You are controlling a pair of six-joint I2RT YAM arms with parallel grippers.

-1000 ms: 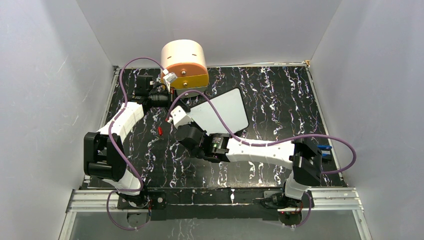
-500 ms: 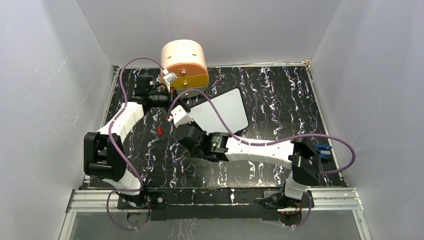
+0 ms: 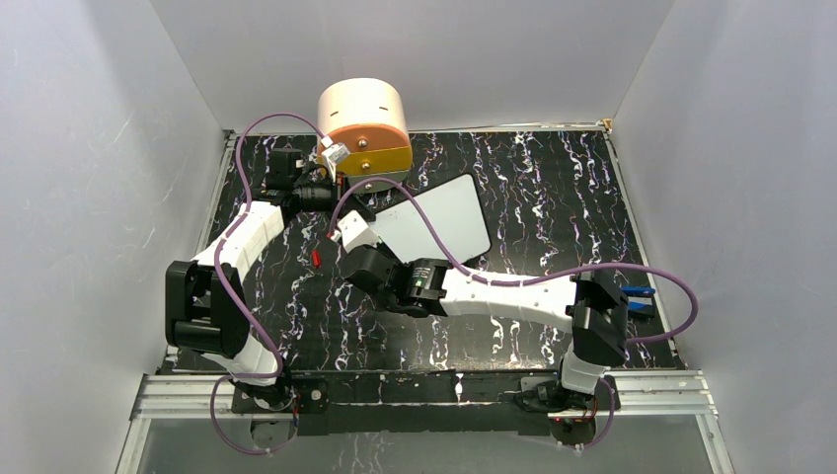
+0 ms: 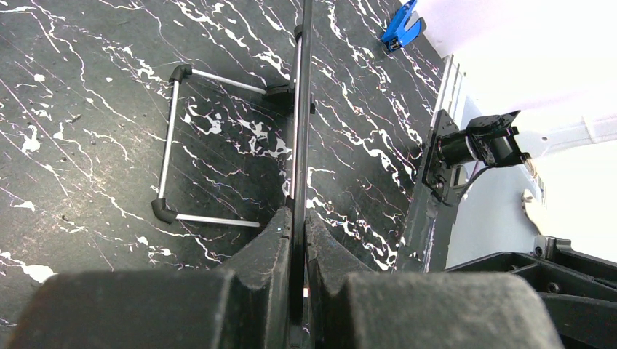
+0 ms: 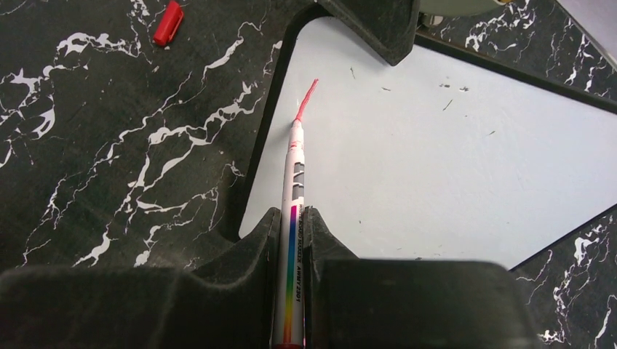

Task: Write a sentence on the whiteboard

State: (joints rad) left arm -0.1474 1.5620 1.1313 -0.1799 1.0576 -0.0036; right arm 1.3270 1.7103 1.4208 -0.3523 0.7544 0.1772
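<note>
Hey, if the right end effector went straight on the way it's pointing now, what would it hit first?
Most likely the whiteboard: the right end effector is shut on a marker whose tip sits at a short red stroke on the board, seemingly touching it.

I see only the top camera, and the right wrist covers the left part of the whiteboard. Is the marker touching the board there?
Observer: Yes. In the right wrist view, the marker held in the right claw has its tip on the whiteboard, close to the edge.
Operator: Is anything written there?
Observer: Only one short red stroke at the tip. There are no letters.
Operator: Does the left claw hold the board?
Observer: Yes. The left wrist view shows the left claw shut on the rim.
</note>
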